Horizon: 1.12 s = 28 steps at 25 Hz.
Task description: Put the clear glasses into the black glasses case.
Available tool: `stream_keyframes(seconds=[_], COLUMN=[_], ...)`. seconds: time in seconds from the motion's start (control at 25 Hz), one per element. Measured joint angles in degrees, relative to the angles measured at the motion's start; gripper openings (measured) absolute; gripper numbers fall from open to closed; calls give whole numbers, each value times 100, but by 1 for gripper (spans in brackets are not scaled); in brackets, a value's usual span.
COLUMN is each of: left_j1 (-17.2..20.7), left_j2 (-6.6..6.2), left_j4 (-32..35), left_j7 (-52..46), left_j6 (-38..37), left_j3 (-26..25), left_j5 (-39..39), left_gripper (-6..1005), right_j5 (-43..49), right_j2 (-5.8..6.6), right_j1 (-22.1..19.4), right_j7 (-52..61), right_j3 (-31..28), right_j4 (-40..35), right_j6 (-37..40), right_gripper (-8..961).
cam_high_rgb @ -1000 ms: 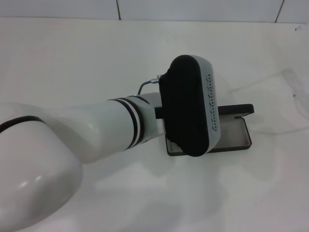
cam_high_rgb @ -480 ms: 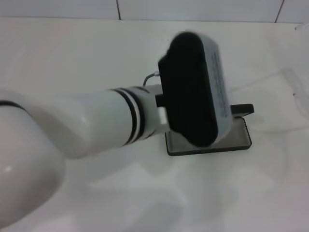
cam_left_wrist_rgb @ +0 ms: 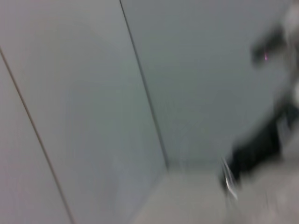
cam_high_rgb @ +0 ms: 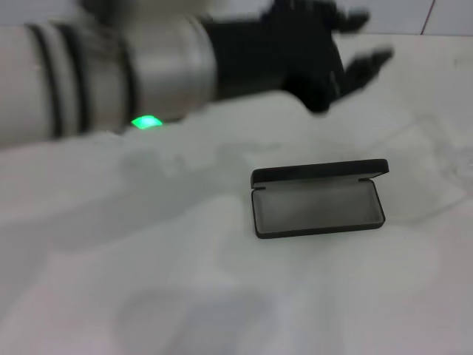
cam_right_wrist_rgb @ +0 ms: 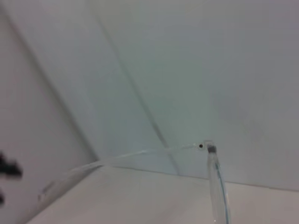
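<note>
Across the whole work area lay a plain white table [cam_high_rgb: 148,296], with a pale tiled wall [cam_right_wrist_rgb: 210,70] behind it. Above the table's far part, the thick white left arm [cam_high_rgb: 111,81] with dark bands reached in from the robot's left, blurred, with a small green light [cam_high_rgb: 146,122] glowing on its underside. Nothing stood between the arm and the matte black rectangular glasses case [cam_high_rgb: 318,203], which sat open on the table nearer the robot. Its grey-lined tray faced up and looked empty, and its lid [cam_high_rgb: 318,171] stood along the far edge. The clear, colourless plastic glasses [cam_right_wrist_rgb: 207,147] were outside the case; the right wrist view showed one hinge and one slim temple arm close to that camera. The black left gripper [cam_high_rgb: 369,41] hung beyond the case and well apart from it, its jaws partly open, gripping and touching nothing. The right gripper's jaws were nearly shut.
</note>
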State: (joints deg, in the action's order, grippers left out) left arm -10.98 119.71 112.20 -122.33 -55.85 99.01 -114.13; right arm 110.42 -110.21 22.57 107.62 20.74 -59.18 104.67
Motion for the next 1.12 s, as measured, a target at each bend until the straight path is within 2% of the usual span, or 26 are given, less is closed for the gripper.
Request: stream_keyframes(seconds=[0.08, 0.2, 0.24, 0.28, 0.4, 0.44, 0.52, 0.72, 0.8, 1.12], left_j1=[95, 79, -27, -27, -215, -272, -400, -617, -688, -764], left_j2=[-1, 0, -1, -1, 0, -1, 0, 0, -4, -29], left_j4=[-45, -207, -406, -406, -870, -1024, -1374, -2071, -2306, -2909], left_j7=[430, 696, 726, 726, 723, 726, 747, 918, 940, 1207], left_j6=[-363, -1047, -1658, -1658, -2451, -2615, -2898, -3253, -3308, -3373], left_j3=[-589, -1238, -1702, -1702, -2159, -2225, -2277, -2286, -2309, -2404], left_j5=[1306, 2465, 3175, 3175, 3894, 4026, 4156, 4132, 4132, 4146], left_gripper=[379, 366, 362, 358, 345, 341, 140, 92, 83, 83], right_j5=[-117, -125, -128, -128, -146, -161, -192, -206, -236, -682], right_j2=[0, -79, -139, -139, -219, -237, -278, -480, -520, -525], right_j1=[2, 78, 177, 177, 436, 524, 766, 1456, 1614, 1853], right_j7=[-318, -540, -661, -661, -820, -865, -959, -1080, -1093, -1136], right_j3=[29, 151, 329, 329, 807, 958, 1249, 1788, 1947, 2139], right_j4=[52, 76, 135, 135, 313, 373, 517, 717, 723, 744], right_j6=[416, 689, 769, 769, 795, 793, 780, 748, 739, 742], right_gripper=[117, 117, 117, 117, 116, 116, 116, 116, 116, 116])
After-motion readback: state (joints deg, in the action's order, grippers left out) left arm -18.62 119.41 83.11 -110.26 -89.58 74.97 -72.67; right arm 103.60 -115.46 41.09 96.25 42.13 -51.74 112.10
